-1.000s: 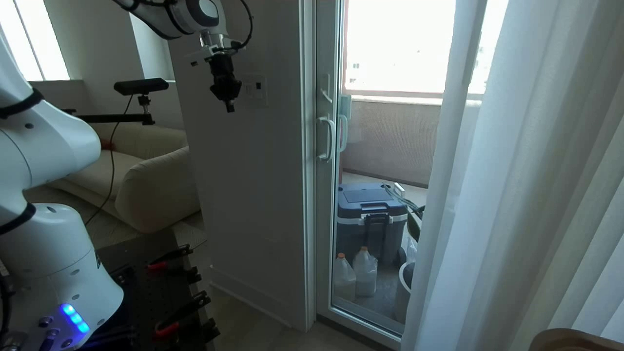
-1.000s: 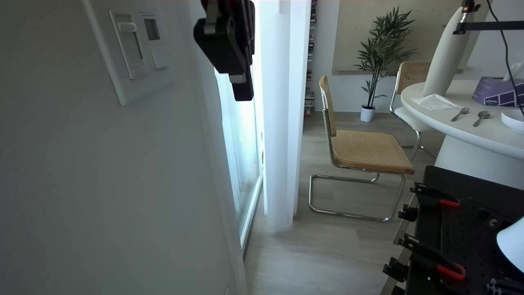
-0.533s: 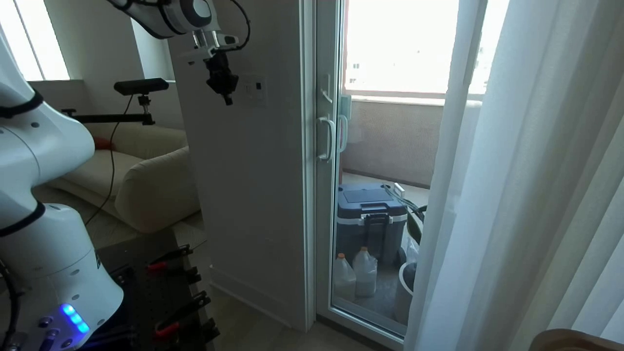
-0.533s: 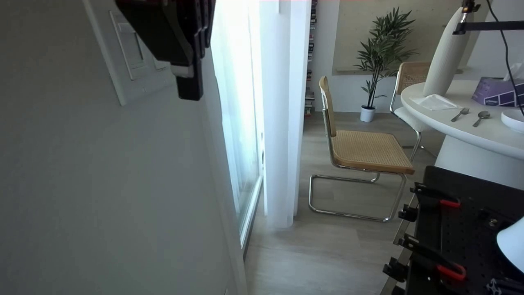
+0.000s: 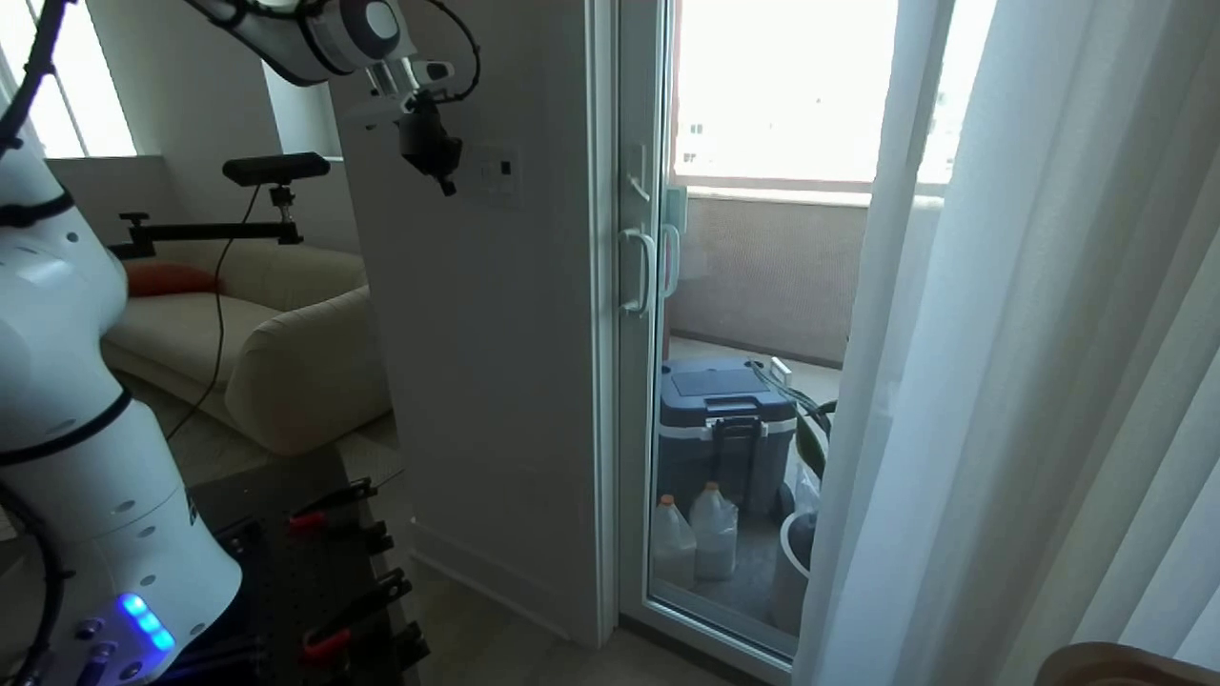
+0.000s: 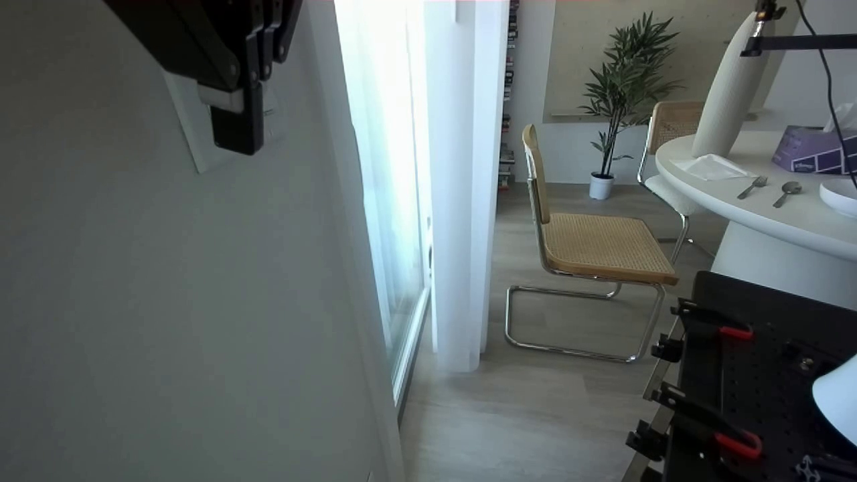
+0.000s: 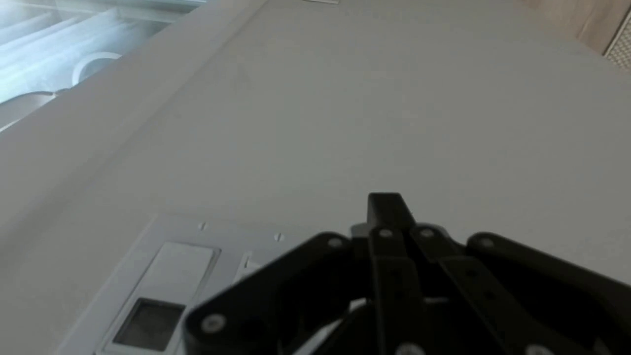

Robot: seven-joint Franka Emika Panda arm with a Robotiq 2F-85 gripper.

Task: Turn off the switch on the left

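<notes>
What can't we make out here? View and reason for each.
Left switch: mostly behind the hand in the wrist view and an exterior view.
Switch plate: detail too small and dim in an exterior view.
Hand touching the wall: can't tell; angle hides any gap in both exterior views.
White dish: cut off by the right edge in an exterior view.
Bin: partly behind the curtain in an exterior view.

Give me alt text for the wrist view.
A closed black gripper at lower right partly hides a switch plate on a pale wall. A dark-windowed switch shows at lower left; its neighbour is mostly hidden.
</notes>
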